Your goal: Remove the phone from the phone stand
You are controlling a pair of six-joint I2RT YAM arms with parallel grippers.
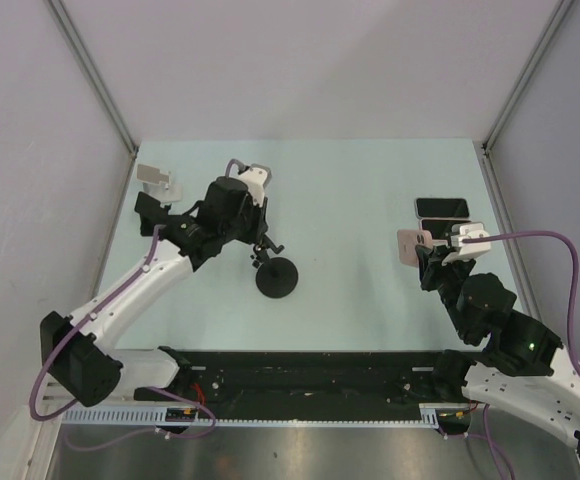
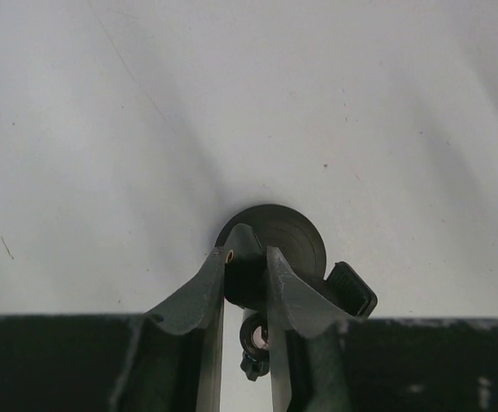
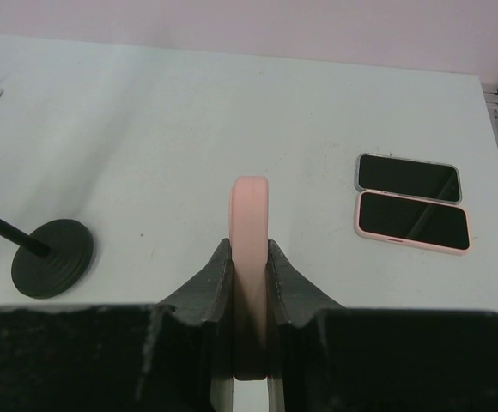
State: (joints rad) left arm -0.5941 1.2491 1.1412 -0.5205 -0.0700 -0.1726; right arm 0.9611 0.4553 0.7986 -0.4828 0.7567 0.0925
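The black phone stand [image 1: 276,278] stands on its round base on the table, left of centre, with no phone in it. My left gripper [image 1: 261,249] is shut on the stand's upper stem; in the left wrist view the gripper [image 2: 247,255] pinches the black stem above the round base [image 2: 292,230]. My right gripper [image 1: 423,250] is shut on a pink-cased phone [image 1: 410,245], held on edge above the table's right side. In the right wrist view the phone [image 3: 250,219] stands upright between the fingers [image 3: 215,275], well away from the stand [image 3: 53,257].
Two more phones lie flat at the far right: a grey-cased one [image 3: 408,178] and a pink-cased one [image 3: 413,222], also in the top view [image 1: 441,208]. A small white object [image 1: 155,178] sits at the far left corner. The enclosure walls border the table.
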